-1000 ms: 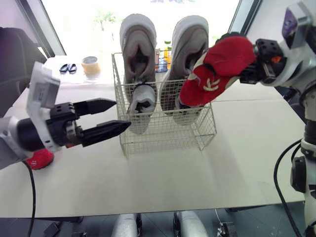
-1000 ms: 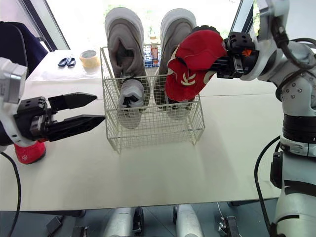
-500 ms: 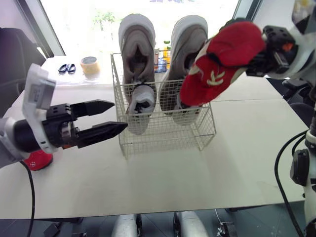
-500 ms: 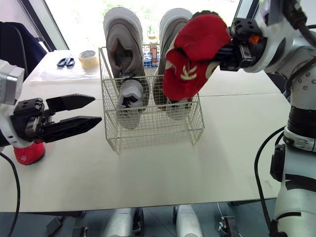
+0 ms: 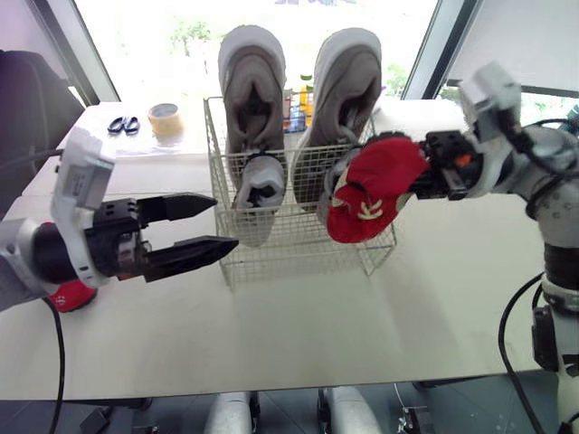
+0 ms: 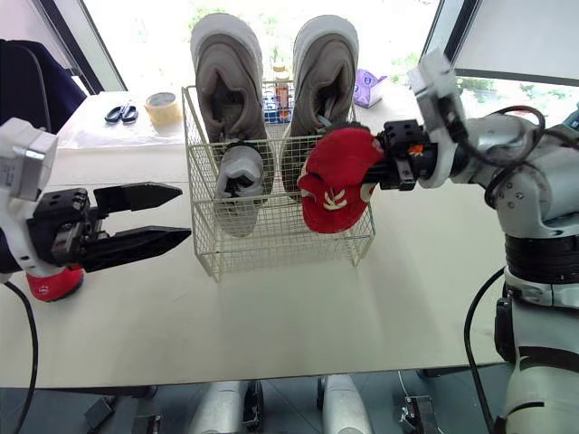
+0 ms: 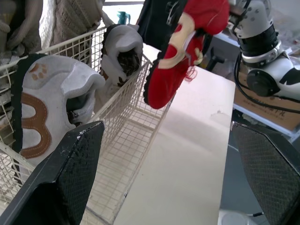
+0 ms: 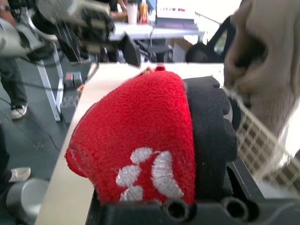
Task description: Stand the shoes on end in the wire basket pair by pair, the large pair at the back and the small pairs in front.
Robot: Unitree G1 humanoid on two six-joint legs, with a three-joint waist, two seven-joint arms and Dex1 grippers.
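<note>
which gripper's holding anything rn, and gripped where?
Right gripper is shut on the red shoe at its end nearest the arm; heel or toe unclear. Left gripper open, empty.

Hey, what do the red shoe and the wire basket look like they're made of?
The red shoe looks like soft fuzzy cloth, probably terry or fleece, going by its matte looped pile; the white mark looks stitched. Its black sole seems rubber or foam. The wire basket is thin metal wire in a grid, with a pale, likely coated finish.
</note>
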